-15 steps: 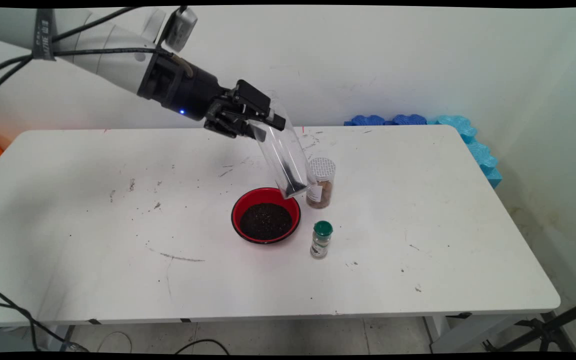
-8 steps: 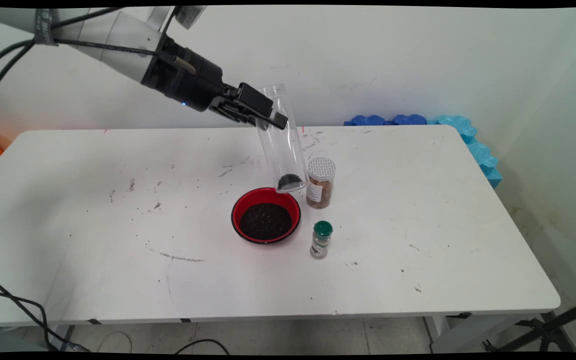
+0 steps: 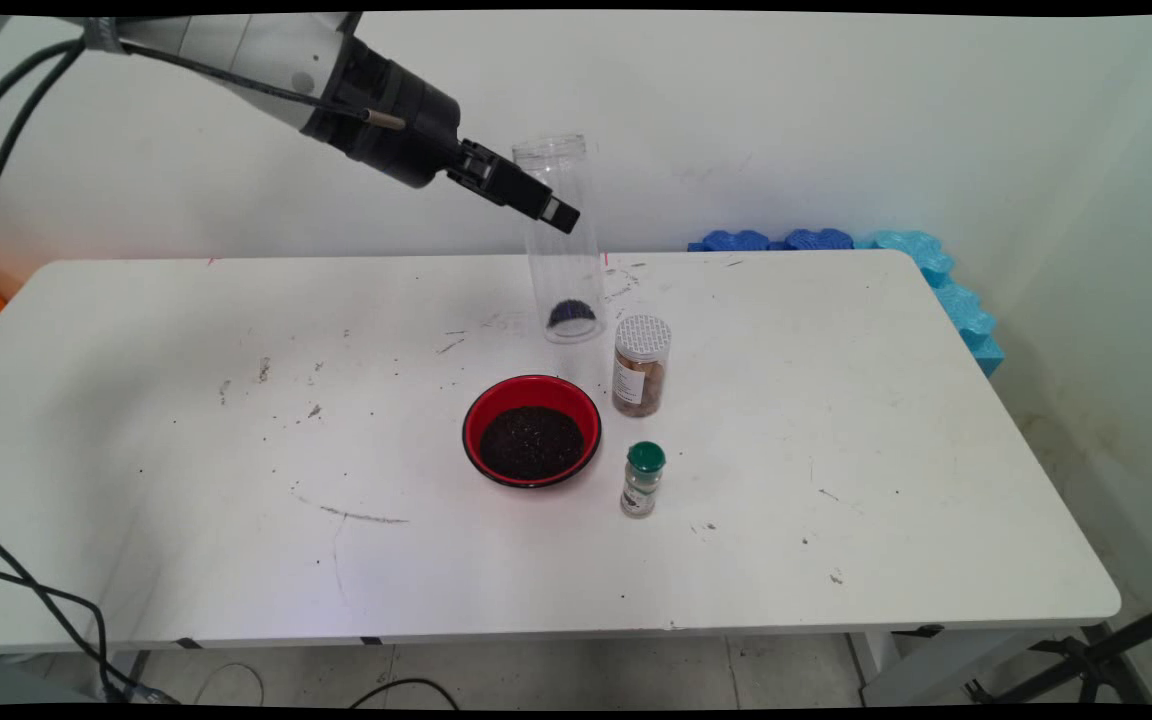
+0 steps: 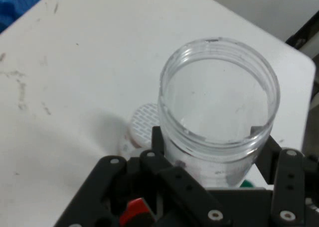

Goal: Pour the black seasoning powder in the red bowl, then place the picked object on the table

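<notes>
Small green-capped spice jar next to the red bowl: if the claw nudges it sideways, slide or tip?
Probably tips. The green-capped jar stands upright, tall for its narrow base, so a push near the cap likely topples it; a push low down may slide it on the smooth white table. Its round body would likely roll once down, perhaps against the red bowl close beside it.

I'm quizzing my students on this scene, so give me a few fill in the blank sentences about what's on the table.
1. The gripper holds a clear jar with no ____ on it.
2. The bowl of dark grains is ____ in colour.
3. The small bottle nearest the table's front edge has a ____ cap.

Missing words: lid; red; green
</notes>
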Robot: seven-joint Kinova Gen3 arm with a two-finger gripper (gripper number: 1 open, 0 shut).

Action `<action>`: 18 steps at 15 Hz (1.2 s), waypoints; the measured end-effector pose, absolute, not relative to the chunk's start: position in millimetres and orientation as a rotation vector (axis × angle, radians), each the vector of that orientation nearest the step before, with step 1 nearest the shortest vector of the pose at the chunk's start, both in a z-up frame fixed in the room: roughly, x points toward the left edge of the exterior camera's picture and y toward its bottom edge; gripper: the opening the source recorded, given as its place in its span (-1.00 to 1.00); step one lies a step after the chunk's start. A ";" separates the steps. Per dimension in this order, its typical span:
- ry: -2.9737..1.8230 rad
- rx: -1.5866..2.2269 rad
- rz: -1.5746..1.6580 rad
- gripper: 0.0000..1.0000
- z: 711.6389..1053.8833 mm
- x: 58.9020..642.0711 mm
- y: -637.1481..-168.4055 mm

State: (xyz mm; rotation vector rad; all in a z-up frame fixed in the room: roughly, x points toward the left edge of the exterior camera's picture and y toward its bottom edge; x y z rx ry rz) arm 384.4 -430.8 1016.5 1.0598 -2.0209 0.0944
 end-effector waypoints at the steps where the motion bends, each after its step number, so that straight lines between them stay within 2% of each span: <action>1: -2.052 1.022 0.129 -1.00 1016.9 384.8 -432.7; 9: -2.201 0.739 0.363 -1.00 1020.7 386.8 -445.5; 14: -2.193 0.746 0.441 -1.00 1017.8 394.5 -451.0; 18: -2.161 0.803 0.461 -1.00 1001.8 404.0 -452.0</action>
